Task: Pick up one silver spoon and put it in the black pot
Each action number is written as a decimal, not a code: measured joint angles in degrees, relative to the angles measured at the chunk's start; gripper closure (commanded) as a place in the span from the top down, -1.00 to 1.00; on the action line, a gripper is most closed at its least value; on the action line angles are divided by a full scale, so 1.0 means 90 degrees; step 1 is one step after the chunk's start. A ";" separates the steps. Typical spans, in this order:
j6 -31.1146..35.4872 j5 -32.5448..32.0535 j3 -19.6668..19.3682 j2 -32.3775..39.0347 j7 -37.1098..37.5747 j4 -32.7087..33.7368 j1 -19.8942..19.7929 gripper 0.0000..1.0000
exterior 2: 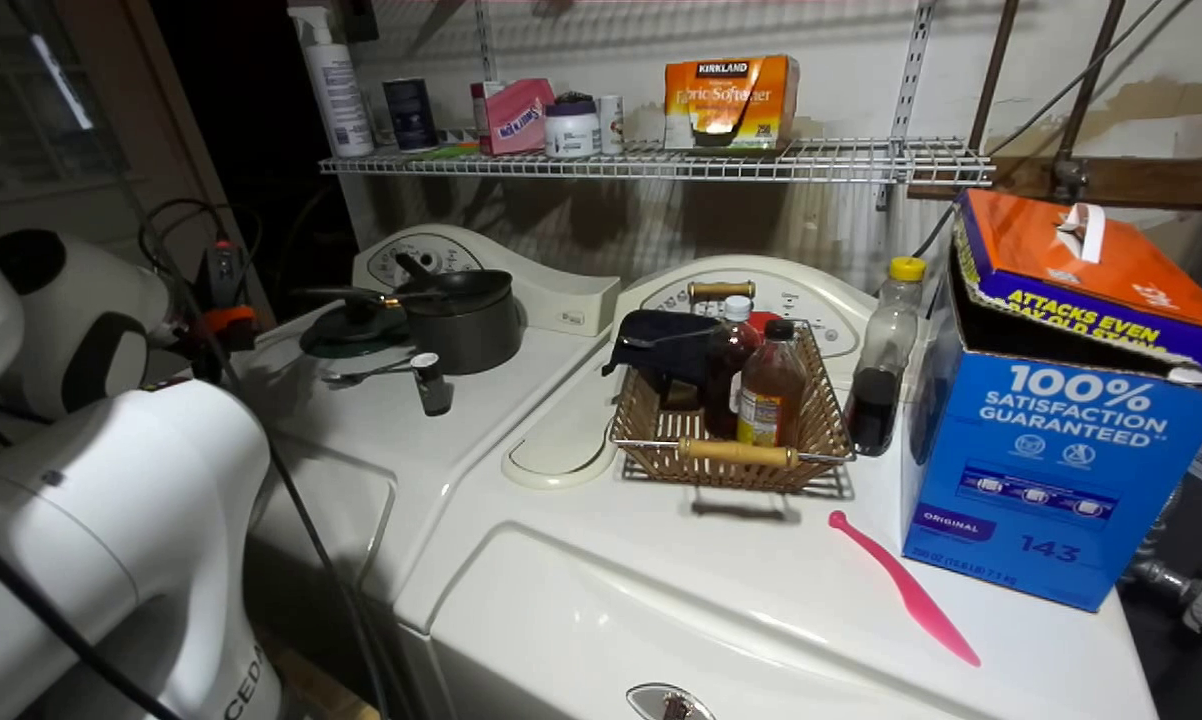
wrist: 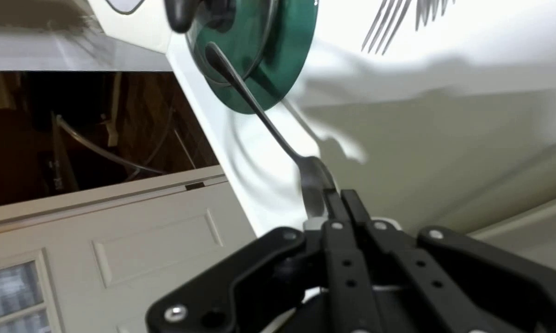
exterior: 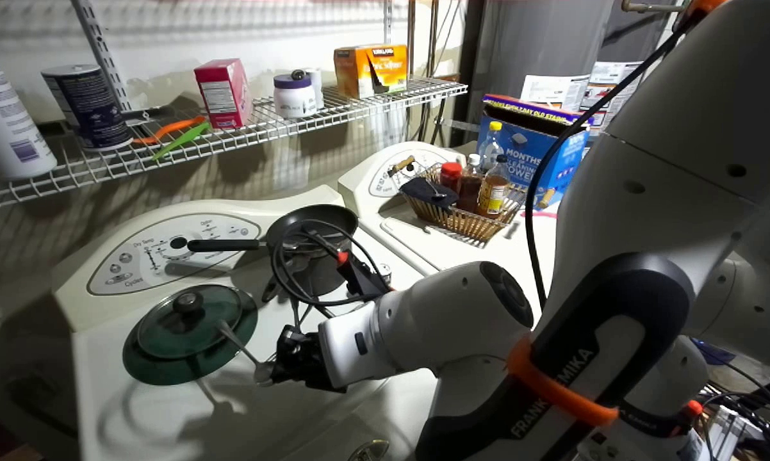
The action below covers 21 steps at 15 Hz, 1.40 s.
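Where the silver spoon (wrist: 273, 128) shows largest: plain grey metal in the wrist view, with a long thin handle widening to a rounded end, and a smooth, dull bowl.
Gripper (wrist: 342, 199): fingers (wrist: 336, 208) drawn together, a mere slit between them, with the spoon held by its bowl; exactly how the bowl's edge sits at the tips is hard to make out.
Handle: slants away from the gripper, its far end crossing in front of the green lid (wrist: 291, 67); the spoon is raised, its shadow lying apart from it on the white machine top (exterior: 295, 416).
Black pot (exterior 2: 473, 286): low-walled, seated on a deeper dark pot (exterior 2: 471, 340) near the lid and apart from the spoon.
Machine top: also carries forks (wrist: 426, 8), their tines at the wrist view's edge, and a small dark shaker (exterior 2: 434, 395) with a pale cap.
Control panel (exterior: 161, 262): at the back, marked "Dry Temp" and "Cycles".
Neighbouring machine (exterior 2: 601, 600): a slatted basket (exterior 2: 661, 460) holding bottles (exterior 2: 769, 378) and a dark cloth (exterior 2: 671, 360); a blue box (exterior 2: 1041, 500) and a pink tool (exterior 2: 906, 580) near it.
Wire shelf (exterior 2: 641, 174): on the wall above, bearing an orange box (exterior 2: 726, 105) and a white jar (exterior 2: 571, 135).
Room: a pale panelled door (wrist: 153, 249) with a window.
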 measured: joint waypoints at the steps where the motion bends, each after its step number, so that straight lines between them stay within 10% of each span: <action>1: 0.0077 0.0115 0.0000 -0.0060 -0.0134 0.0029 0.0082 -0.94; 21: 0.1195 0.4231 -0.0763 -0.0788 -0.3133 0.1399 -0.0149 -0.97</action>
